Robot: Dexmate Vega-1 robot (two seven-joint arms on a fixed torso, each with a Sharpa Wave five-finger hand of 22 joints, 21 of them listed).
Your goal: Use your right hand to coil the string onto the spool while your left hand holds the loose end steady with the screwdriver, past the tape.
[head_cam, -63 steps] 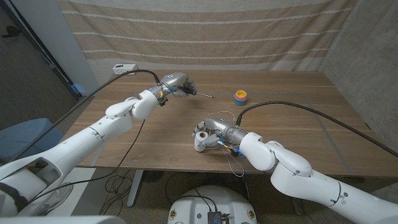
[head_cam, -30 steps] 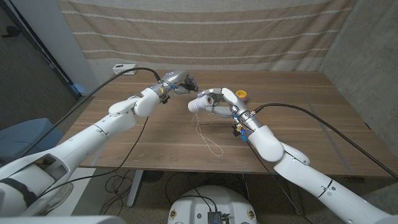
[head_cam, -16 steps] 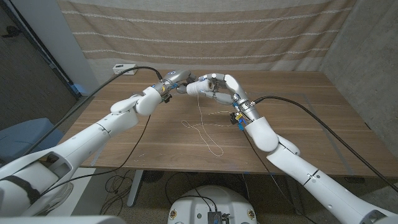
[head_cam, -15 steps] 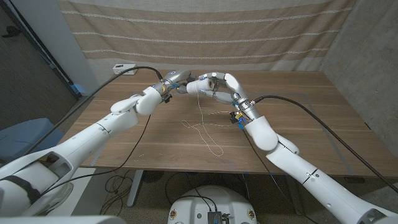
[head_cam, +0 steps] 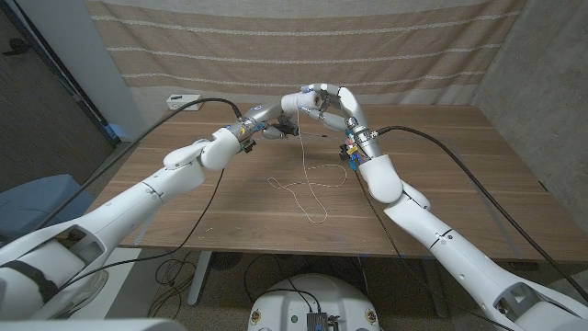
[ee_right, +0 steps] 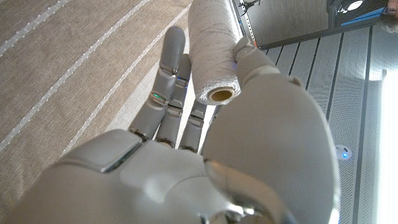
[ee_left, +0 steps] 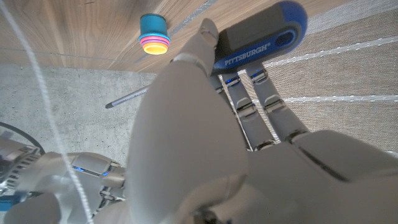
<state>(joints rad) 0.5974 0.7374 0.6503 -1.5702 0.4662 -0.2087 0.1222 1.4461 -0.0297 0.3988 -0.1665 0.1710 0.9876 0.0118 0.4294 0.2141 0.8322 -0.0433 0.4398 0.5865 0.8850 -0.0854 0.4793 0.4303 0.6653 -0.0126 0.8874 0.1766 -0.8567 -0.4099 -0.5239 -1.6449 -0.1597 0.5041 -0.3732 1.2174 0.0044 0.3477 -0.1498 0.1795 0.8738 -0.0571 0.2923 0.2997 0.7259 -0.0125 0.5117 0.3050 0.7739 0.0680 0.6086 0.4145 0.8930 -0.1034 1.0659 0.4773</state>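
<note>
My right hand (head_cam: 336, 107) is raised over the far middle of the table and pinches a white spool (head_cam: 306, 97) wound with string. In the right wrist view the spool (ee_right: 214, 50) sits between my thumb and fingers. White string (head_cam: 307, 188) hangs from the spool to the wood and lies there in loose loops. Just left of the spool, my left hand (head_cam: 265, 119) grips a screwdriver (ee_left: 261, 37) with a blue and black handle, its thin shaft (ee_left: 127, 98) pointing toward my right arm. The stack of coloured cups stands on the table beyond the shaft.
A small white box (head_cam: 182, 99) with a black cable sits at the far left corner of the wooden table (head_cam: 459, 202). A striped curtain hangs behind. The string's loose loops lie mid-table, between my arms.
My right hand lifted the spool from the table's near middle, carried it up and away to beside my left hand, and drew string up off the wood. My left hand stayed about in place.
</note>
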